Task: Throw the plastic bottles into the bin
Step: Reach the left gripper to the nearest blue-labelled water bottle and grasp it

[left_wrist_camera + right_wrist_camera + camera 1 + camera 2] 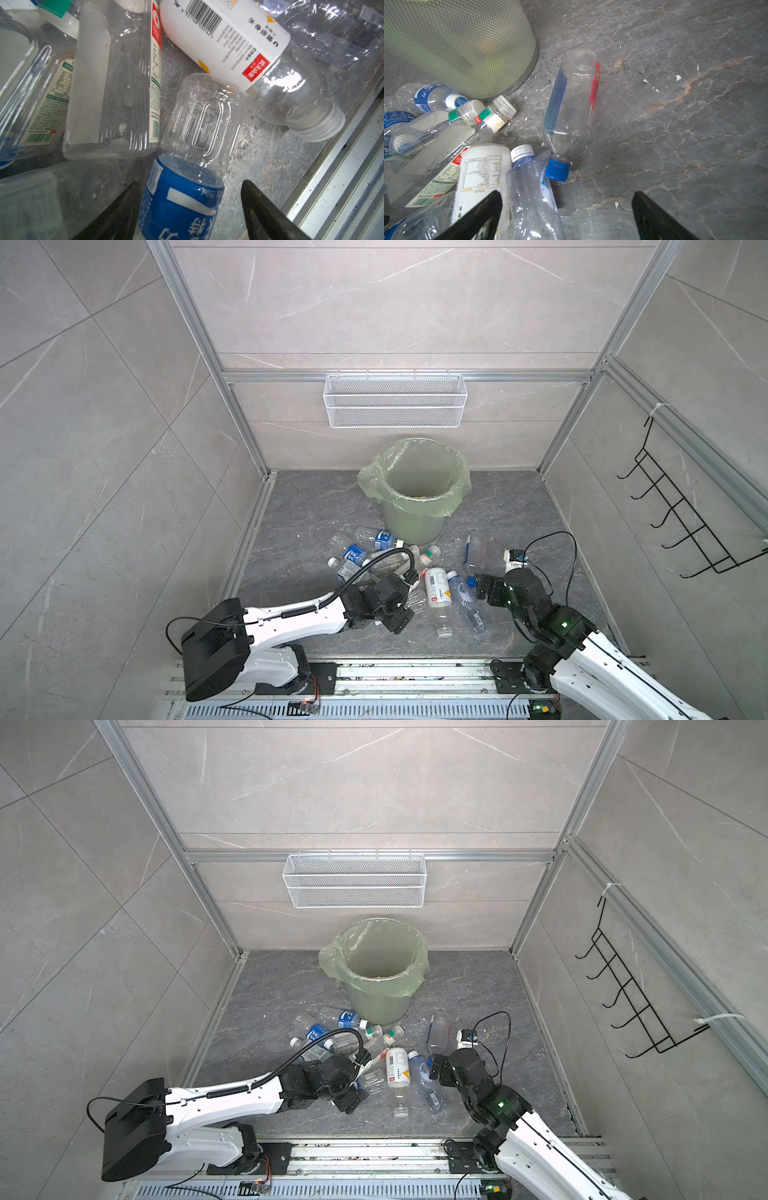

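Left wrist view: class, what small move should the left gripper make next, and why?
Probably close the left gripper on the blue-labelled bottle: its fingers straddle the labelled end and a gap shows beside one finger, so nothing is gripped yet. Lifting toward the bin can follow.

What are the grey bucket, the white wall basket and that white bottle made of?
Bin: grey metal, seemingly; fine mesh, with a thin translucent bag crinkled over its rim.
Basket: likely white-coated metal mesh; open grid.
White bottle: glossy clear plastic under a white printed sleeve; its neck shows clear.
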### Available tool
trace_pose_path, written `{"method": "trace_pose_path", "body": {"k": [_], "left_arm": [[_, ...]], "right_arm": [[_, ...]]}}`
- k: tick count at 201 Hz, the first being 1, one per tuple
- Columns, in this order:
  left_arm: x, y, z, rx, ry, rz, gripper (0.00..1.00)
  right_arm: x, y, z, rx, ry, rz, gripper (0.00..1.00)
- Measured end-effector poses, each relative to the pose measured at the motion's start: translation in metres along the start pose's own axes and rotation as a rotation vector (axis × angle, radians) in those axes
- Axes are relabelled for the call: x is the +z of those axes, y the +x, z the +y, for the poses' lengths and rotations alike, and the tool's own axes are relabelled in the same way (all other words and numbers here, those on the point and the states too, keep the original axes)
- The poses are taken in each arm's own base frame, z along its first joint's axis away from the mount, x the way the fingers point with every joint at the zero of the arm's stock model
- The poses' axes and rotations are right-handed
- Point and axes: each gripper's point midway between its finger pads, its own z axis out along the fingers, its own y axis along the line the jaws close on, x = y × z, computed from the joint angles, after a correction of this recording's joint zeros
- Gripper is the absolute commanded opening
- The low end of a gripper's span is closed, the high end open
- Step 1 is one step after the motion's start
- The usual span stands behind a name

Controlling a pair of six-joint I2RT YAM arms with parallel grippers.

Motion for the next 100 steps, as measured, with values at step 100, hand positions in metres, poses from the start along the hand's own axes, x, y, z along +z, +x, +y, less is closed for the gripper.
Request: {"method": "trace_pose_path", "body": {"k": [100], "left_arm": [[0.017,0.010,-0.008,0.025,0.012,0.063,0.71]], "right_arm": [[0.003,0.003,-0.001,-0.006,0.010,0.016,0.99]]}}
